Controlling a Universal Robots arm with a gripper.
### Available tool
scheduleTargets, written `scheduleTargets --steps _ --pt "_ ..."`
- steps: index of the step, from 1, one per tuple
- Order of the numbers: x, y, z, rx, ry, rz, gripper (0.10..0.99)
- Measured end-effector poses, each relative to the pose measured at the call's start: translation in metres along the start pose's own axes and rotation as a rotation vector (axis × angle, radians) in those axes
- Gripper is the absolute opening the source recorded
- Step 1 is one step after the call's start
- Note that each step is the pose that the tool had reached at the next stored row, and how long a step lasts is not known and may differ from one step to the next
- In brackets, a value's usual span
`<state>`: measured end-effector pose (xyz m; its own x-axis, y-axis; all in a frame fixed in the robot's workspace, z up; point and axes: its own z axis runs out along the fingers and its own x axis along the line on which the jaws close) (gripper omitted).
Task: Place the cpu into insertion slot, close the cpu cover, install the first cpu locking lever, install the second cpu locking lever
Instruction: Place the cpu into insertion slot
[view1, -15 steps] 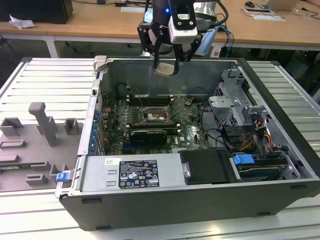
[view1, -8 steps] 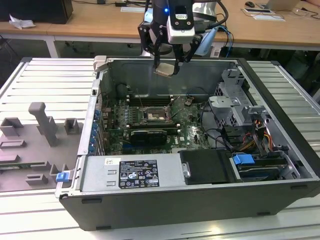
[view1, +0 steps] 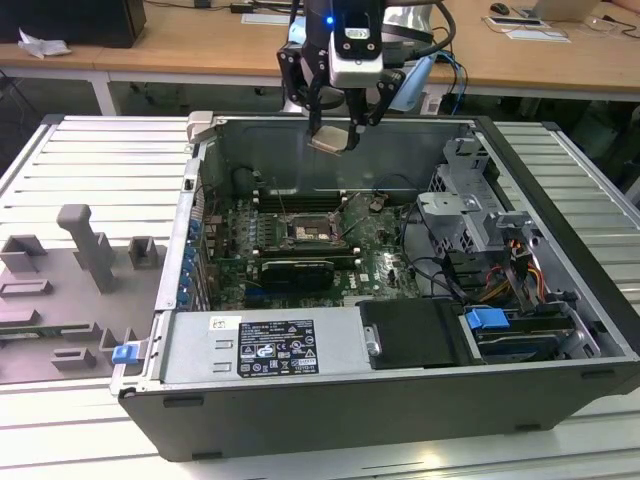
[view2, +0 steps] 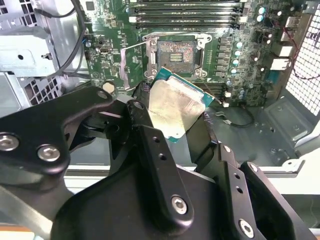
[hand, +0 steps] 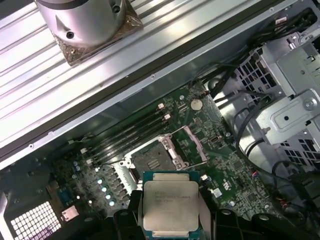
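One hand (view1: 335, 132) hangs over an open case (view1: 560, 190) that lies on a slatted table (view1: 90, 150) in the exterior view. It is clamped on the cpu (view1: 334, 139), which sits tilted between the fingers, high above the board (view1: 385, 265) and near the case's far wall. The socket (view1: 312, 232) lies well below it, apart from it. A grey fixture (view1: 85, 250) stands on the table at the exterior view's left.

In the second wrist view, the cpu (view2: 177, 107) shows its silvery top and a green edge. Black fingers (view2: 145, 125) of the hand (view2: 175, 114) press on two opposite sides of it. Beyond it the socket (view2: 176, 54) lies uncovered with its contacts bare, and the cover (view2: 134, 61) stands swung open beside it.

In the first wrist view, the cpu (hand: 170, 202) is square to the camera, gripped by the hand (hand: 171, 214). The socket (hand: 150, 161) is bare, with the cover (hand: 192, 145) folded back next to it.
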<state>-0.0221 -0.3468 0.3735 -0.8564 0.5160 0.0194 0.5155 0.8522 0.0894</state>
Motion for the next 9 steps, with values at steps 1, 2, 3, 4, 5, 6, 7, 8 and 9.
scheduleTargets --steps 1,2,3,4,5,6,7,8,9 --pt "0.0001 0.0000 0.0000 0.000 -0.0010 0.012 0.537" --pt "0.0001 0.0000 0.0000 0.000 -0.0018 0.020 0.537" --pt "0.0001 -0.0001 0.0000 0.000 -0.0022 0.025 0.537" --pt "0.0001 -0.0001 0.0000 0.000 -0.0027 0.030 0.537" --pt "0.0002 -0.0001 0.0001 -0.001 -0.0033 0.037 0.537" --pt "0.0002 -0.0001 0.0001 -0.001 -0.0039 0.043 0.537" --pt "0.0002 -0.0001 0.0001 -0.001 -0.0044 0.049 0.537" --pt "0.0003 -0.0002 0.0001 -0.001 -0.0052 0.058 0.537" --pt "0.0003 -0.0002 0.0001 -0.001 -0.0058 0.064 0.537"
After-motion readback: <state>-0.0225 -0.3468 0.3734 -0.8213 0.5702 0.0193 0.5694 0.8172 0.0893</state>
